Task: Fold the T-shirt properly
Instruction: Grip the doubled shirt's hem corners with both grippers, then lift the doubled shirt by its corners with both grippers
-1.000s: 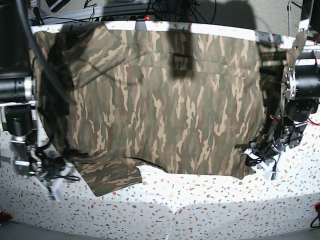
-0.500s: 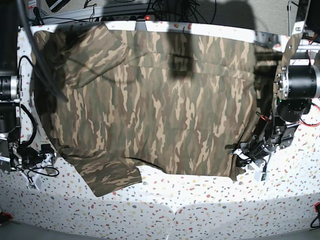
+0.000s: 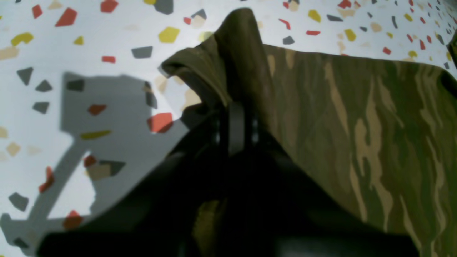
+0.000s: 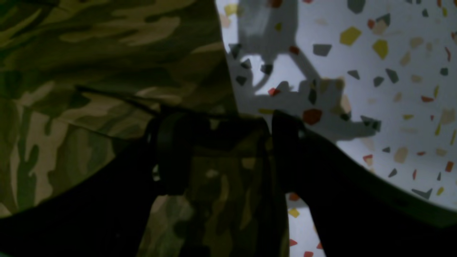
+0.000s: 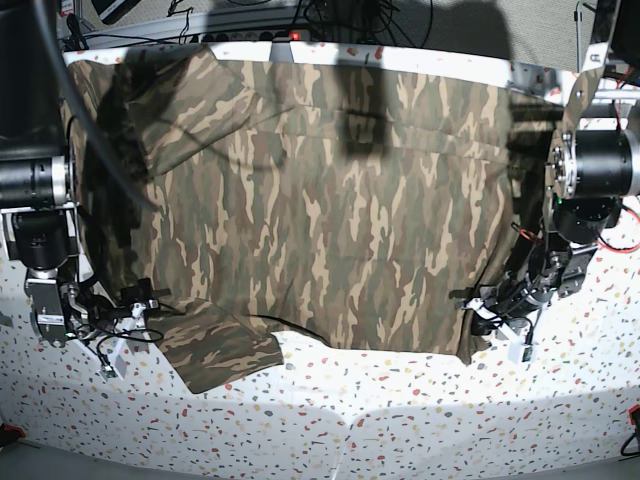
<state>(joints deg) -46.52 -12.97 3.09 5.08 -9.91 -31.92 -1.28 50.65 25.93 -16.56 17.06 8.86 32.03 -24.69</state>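
The camouflage T-shirt (image 5: 330, 200) lies spread across the speckled table (image 5: 400, 400), with one short sleeve (image 5: 215, 345) at the near left. My left gripper (image 5: 478, 305) is at the shirt's near right corner. In the left wrist view the left gripper (image 3: 235, 121) is shut on that corner, and the cloth (image 3: 228, 64) stands up in a raised fold above it. My right gripper (image 5: 140, 303) is at the shirt's left edge by the sleeve. In the right wrist view the right gripper (image 4: 228, 153) has its jaws apart with camouflage cloth (image 4: 89, 71) lying between them.
Cables and a power strip (image 5: 300, 25) run along the back edge behind the shirt. The arm's black motor housings (image 5: 600, 165) stand at the right and others (image 5: 30, 180) at the left. Bare speckled tabletop shows in front of the shirt.
My right gripper has moved right, from off the shirt's left side onto its edge by the sleeve. My left gripper drew the near right corner slightly leftward, then held.
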